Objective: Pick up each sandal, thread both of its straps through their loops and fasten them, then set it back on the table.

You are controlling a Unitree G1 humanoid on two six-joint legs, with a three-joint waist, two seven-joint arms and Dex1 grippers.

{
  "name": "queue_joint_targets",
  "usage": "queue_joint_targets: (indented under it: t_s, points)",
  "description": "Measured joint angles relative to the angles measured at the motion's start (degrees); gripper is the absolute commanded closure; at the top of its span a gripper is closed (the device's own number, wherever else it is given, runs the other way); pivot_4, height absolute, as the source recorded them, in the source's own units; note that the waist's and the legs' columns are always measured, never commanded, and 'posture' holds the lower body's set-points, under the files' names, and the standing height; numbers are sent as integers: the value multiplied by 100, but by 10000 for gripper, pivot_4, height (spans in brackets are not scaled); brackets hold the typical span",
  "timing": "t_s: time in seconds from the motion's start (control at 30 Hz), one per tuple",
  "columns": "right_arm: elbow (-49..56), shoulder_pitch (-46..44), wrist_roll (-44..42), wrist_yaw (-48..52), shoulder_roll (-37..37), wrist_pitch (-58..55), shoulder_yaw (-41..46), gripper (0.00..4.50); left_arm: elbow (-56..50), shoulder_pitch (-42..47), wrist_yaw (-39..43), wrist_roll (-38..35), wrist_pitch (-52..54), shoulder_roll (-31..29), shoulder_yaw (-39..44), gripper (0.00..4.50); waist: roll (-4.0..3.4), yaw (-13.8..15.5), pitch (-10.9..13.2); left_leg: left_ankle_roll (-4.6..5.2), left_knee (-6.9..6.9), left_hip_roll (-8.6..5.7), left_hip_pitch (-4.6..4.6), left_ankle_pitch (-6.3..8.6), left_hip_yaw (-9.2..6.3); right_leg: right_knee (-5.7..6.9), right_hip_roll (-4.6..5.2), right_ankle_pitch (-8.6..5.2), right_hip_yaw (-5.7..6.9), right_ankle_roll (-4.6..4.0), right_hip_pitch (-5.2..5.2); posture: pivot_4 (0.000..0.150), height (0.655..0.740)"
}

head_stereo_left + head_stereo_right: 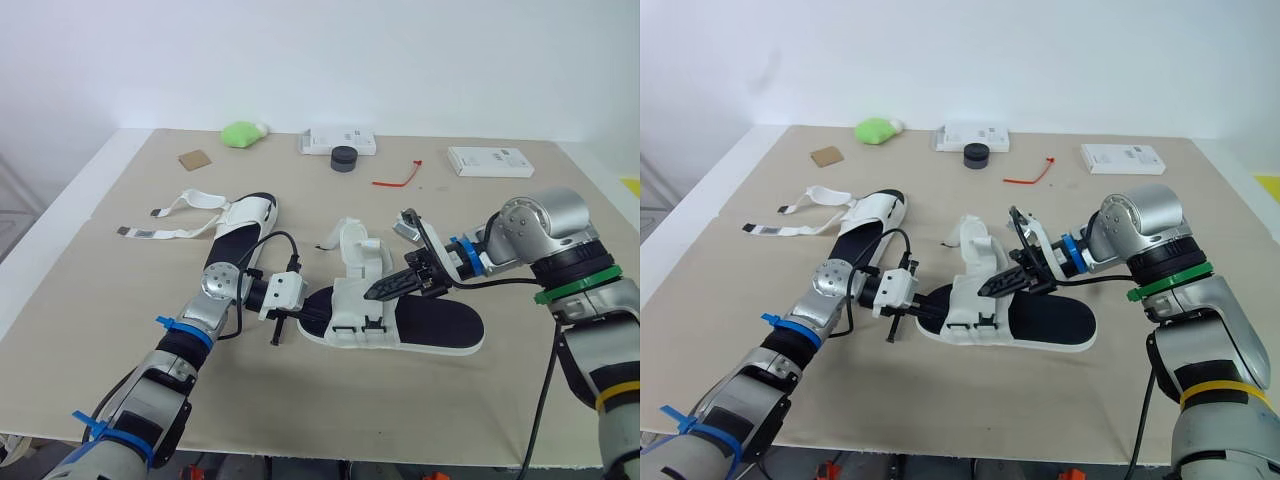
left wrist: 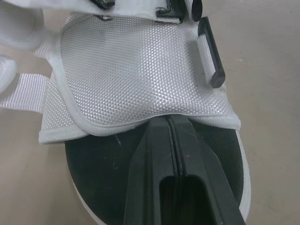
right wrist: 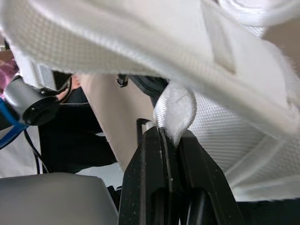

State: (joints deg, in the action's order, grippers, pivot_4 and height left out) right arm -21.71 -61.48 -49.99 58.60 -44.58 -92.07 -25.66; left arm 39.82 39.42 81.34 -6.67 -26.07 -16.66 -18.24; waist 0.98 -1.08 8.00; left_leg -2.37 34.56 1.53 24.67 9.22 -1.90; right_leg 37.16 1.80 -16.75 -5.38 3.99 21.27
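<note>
A white sandal (image 1: 432, 326) with a black footbed lies mid-table, its mesh upper (image 2: 136, 70) raised. My right gripper (image 3: 171, 133) reaches in from the right and is shut on the end of a white strap (image 3: 180, 110) at that upper. My left gripper (image 2: 171, 121) is shut, resting over the footbed at the sandal's left end, tips against the mesh edge. A second sandal (image 1: 245, 222) lies behind to the left, with both straps (image 1: 165, 233) spread loose on the table.
Along the back edge sit a green lump (image 1: 242, 133), a brown card (image 1: 195, 159), a white box (image 1: 338, 142) with a black round object (image 1: 344, 159) before it, a red tie (image 1: 397, 178) and another white box (image 1: 490, 160).
</note>
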Motion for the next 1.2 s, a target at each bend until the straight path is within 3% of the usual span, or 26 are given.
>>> queue_joint_targets:
  t_s: [0.47,0.77,1.2]
  points:
    - [166,-144,57,21,-104,9,-300,44925,2,-11,-37,-1,0,46,0,45000,-2,6,-2,0,0,-22,5,0,-7,0,17,-4,2,9,-2,1500,7400]
    - [215,-213,-676,67,-311,-20,-330,44925,5,-23,-78,-1,0,49,0,45000,-2,6,-2,2,2,-23,5,-1,-8,0,21,-4,4,10,-3,1500,7400]
    - [77,-427,-1092,-280,-346,-28,-374,44925,11,-29,-96,-1,-6,55,0,45000,-2,6,-2,6,2,-24,5,-4,-6,0,36,-2,18,9,-2,1500,7400]
